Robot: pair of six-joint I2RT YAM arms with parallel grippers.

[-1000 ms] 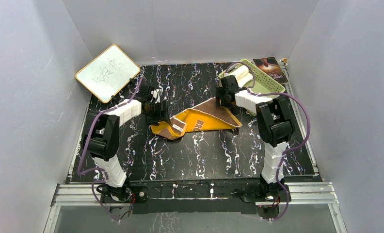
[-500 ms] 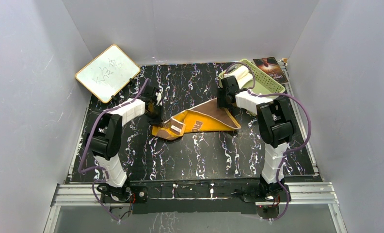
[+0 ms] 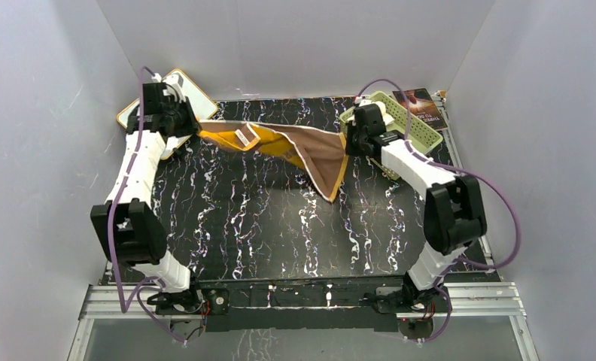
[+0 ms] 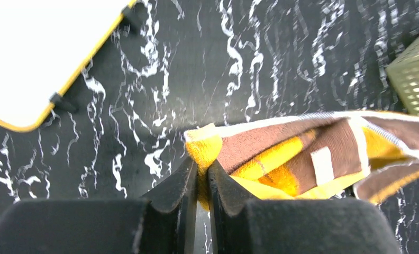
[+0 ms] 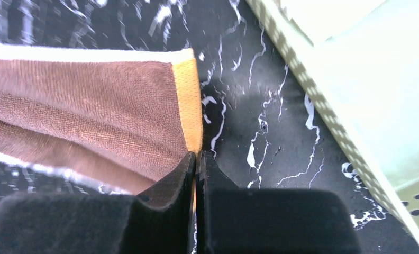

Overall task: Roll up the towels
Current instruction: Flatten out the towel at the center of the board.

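The mustard-yellow and brown towel (image 3: 310,150) hangs stretched in the air across the back of the table, sagging to a point near its right end. My left gripper (image 3: 192,128) is shut on its yellow left corner (image 4: 205,145); in the left wrist view the gripper (image 4: 202,166) pinches that corner between its pads. My right gripper (image 3: 348,143) is shut on the right corner, and in the right wrist view the gripper (image 5: 196,156) clamps the orange edge of the towel (image 5: 91,106). A pale cream shape (image 5: 329,16), perhaps the other towel, lies in the basket.
The pale green slotted basket (image 3: 419,131) stands at the back right, close to my right wrist, and its wall (image 5: 355,106) fills that view's right side. The white board with a wooden frame (image 3: 196,98) leans at the back left behind my left gripper. A dark booklet (image 3: 421,101) lies beyond the basket.
Both grippers closed on the mustard towel's corners, lifted it off the table's middle and pulled apart toward the back. The towel went from a flat, folded shape to a spread, hanging sheet.
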